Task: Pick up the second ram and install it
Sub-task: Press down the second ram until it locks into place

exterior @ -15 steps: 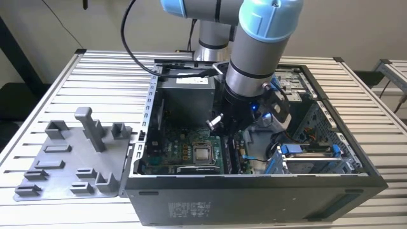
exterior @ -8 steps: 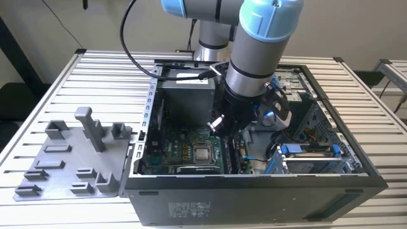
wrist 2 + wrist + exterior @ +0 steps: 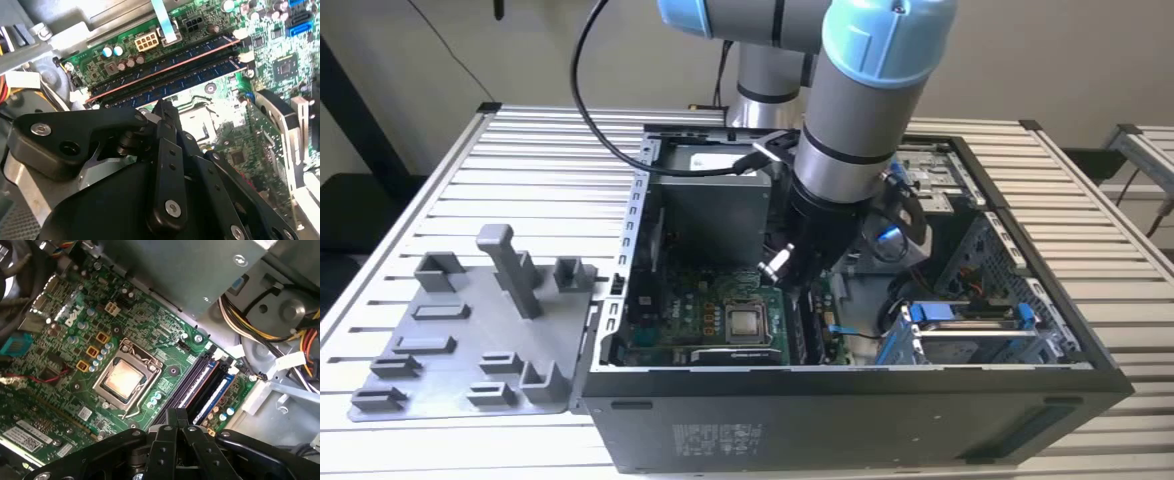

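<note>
My gripper (image 3: 797, 272) reaches down into the open computer case (image 3: 854, 390), over the motherboard (image 3: 75, 340). In both wrist views its black fingertips (image 3: 176, 414) meet, shut, with nothing showing between them. They hover at one end of the memory slots (image 3: 165, 80). Two long thin sticks stand edge-on in neighbouring slots, one with a reddish top edge (image 3: 160, 70) and one in a blue slot (image 3: 172, 89). The first wrist view shows the same pair (image 3: 195, 382). Which of the two is the second ram I cannot tell.
A grey plastic tray (image 3: 454, 340) with upright posts lies at the exterior view's left of the case on the slatted table (image 3: 494, 180). Inside the case are the processor socket (image 3: 125, 377), the power supply box (image 3: 707, 210), cable bundles (image 3: 260, 330) and blue drive brackets (image 3: 961, 315).
</note>
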